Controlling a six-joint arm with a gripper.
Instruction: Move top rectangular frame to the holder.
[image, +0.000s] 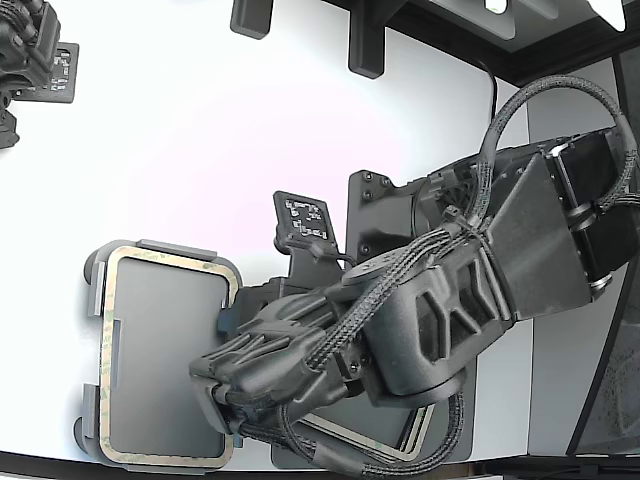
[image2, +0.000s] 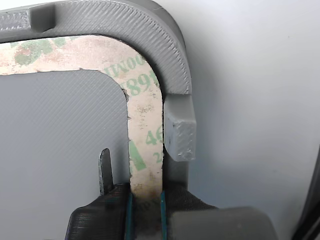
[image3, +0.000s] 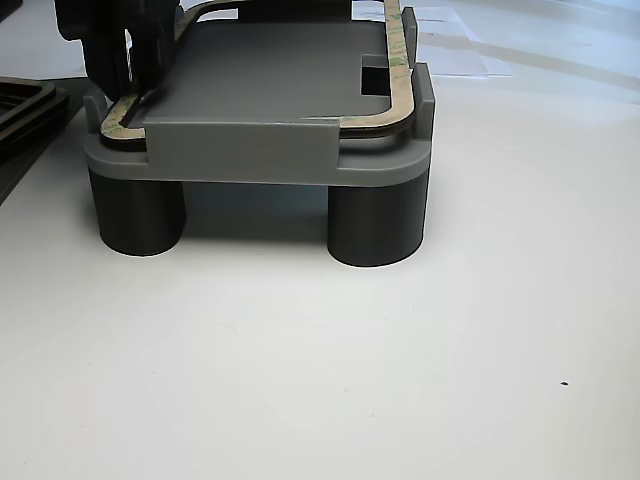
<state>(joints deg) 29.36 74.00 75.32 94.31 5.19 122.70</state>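
Observation:
The top rectangular frame (image: 110, 345), beige with green specks, lies flat inside the rim of the holder (image: 150, 247) at the exterior view's lower left. My gripper (image: 212, 382) reaches over the frame's long side nearest the arm. In the wrist view the frame's strip (image2: 145, 125) runs straight between my gripper's (image2: 146, 202) two fingers, which press its inner and outer edges, next to a holder tab (image2: 179, 135). The other view shows the frame (image3: 400, 90) seated behind the holder's front wall (image3: 240, 150), with my gripper (image3: 120, 60) at the near left corner.
Under the arm a dark mat carries more frames (image: 400, 442). A small black circuit board sits on the arm's wrist. A second arm (image: 25, 50) sits at the exterior view's upper left. Black posts (image: 365, 45) stand at the back edge.

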